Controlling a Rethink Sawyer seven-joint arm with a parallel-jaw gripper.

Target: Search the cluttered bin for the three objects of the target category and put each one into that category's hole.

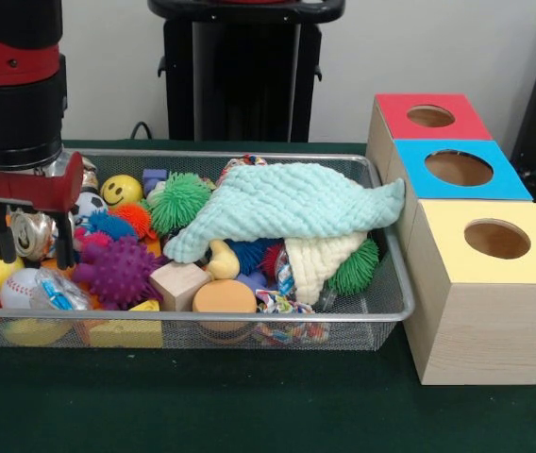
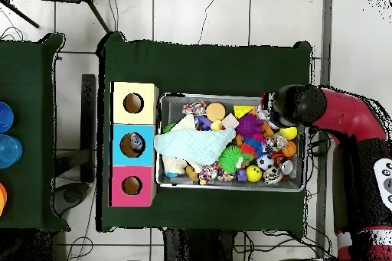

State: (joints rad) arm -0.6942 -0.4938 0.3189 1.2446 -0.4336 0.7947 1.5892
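two cameras, one scene
front view sits close and low at the bin (image 1: 381, 311); overhead looks straight down from farther, sharing bin (image 2: 230, 97) and desk (image 2: 207, 66).

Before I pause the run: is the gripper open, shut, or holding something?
Gripper: open, fingers above the baseball near the front of the bin, not closed on anything.

A pale mint cloth (image 1: 292, 209) lies over a silver wire bin (image 1: 381, 316) on the dark green desk (image 1: 202, 406). Inside are a purple spiky ball (image 1: 117, 271), a green one (image 1: 179, 200) and a yellow smiley ball (image 1: 121, 190). The boxes' tops are red (image 1: 428, 116), blue (image 1: 460, 170) and yellow (image 1: 494, 241).
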